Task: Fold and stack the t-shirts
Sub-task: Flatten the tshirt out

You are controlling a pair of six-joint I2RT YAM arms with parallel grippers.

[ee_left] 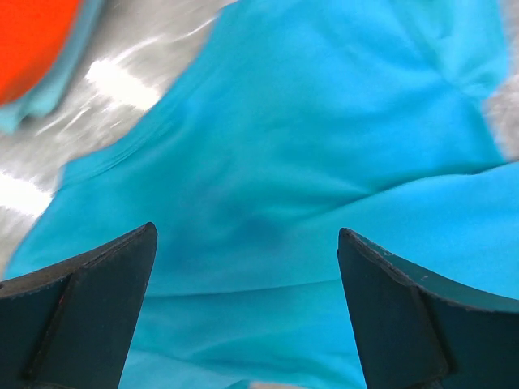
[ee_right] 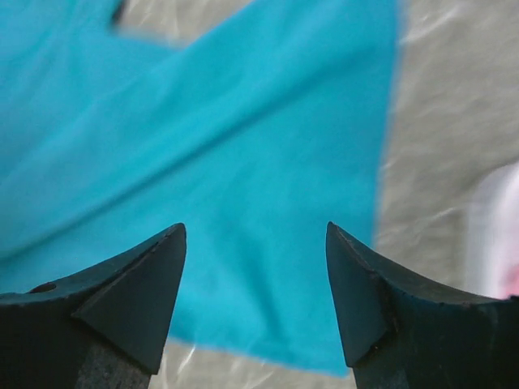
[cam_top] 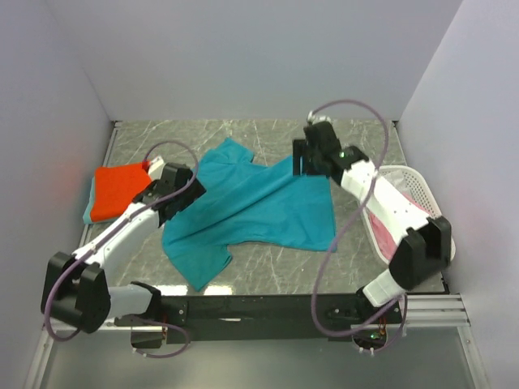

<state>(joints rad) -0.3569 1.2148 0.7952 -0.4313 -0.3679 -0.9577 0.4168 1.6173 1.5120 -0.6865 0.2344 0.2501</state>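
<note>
Sitting at the table's 3 o'clock edge, the white mesh basket [cam_top: 423, 188] holds a pink shirt [cam_top: 378, 235], bunched inside and partly hidden by the right arm [cam_top: 395, 212] that crosses above it. At 9 o'clock, close to the left wall, a folded orange-red shirt [cam_top: 117, 190] lies on top of a light teal shirt [cam_top: 87, 212], whose edge peeks out along the stack's left and near sides. The teal-blue t-shirt [cam_top: 259, 207] is spread fairly flat across the middle of the table [cam_top: 357, 138], one sleeve pointing to 12 o'clock, the other to 7 o'clock, its hem facing the basket at 3 o'clock. The left gripper [ee_left: 247, 233] hangs over the shirt's 9 o'clock side, near the stack, with its fingers spread wide and only cloth seen below them, nothing clasped. The right gripper [ee_right: 255, 228] hangs over the hem's 1 o'clock corner, its fingers also parted and empty; beneath them the hem edge runs down to a corner with grey marble beyond it. Bare marble shows along the far edge at 12 o'clock, in a strip between hem and basket, and along the near edge from 5 to 6 o'clock; on the 9 o'clock side the shirt lies close to the stack.
</note>
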